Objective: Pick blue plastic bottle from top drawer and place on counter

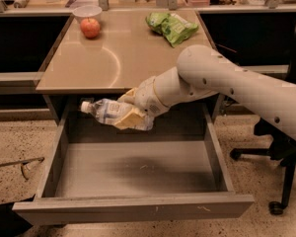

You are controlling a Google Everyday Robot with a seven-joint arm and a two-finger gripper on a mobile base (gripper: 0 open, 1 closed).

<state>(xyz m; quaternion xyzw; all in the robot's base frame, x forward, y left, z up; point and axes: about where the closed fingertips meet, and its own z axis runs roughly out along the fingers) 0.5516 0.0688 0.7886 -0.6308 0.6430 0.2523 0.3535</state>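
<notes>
Looks roughly halfway: blue plastic bottle (103, 111) pinched sideways in the end effector (130, 117) at centre frame, white cap pointing left, hanging clear above the floor of the open top drawer (133, 206) and just below the front edge of the counter (123, 58); lifting out judged done. Left to do: raising past that edge, setting down on the counter between apple (90, 27) at upper left and green snack bag (171, 27) at upper centre, then letting go.

My gripper (130, 116), clamping the blue plastic bottle (103, 111), hangs over the top drawer (133, 206) just below the counter (113, 68) lip; apple (90, 27) and green bag (170, 26) occupy its far side
</notes>
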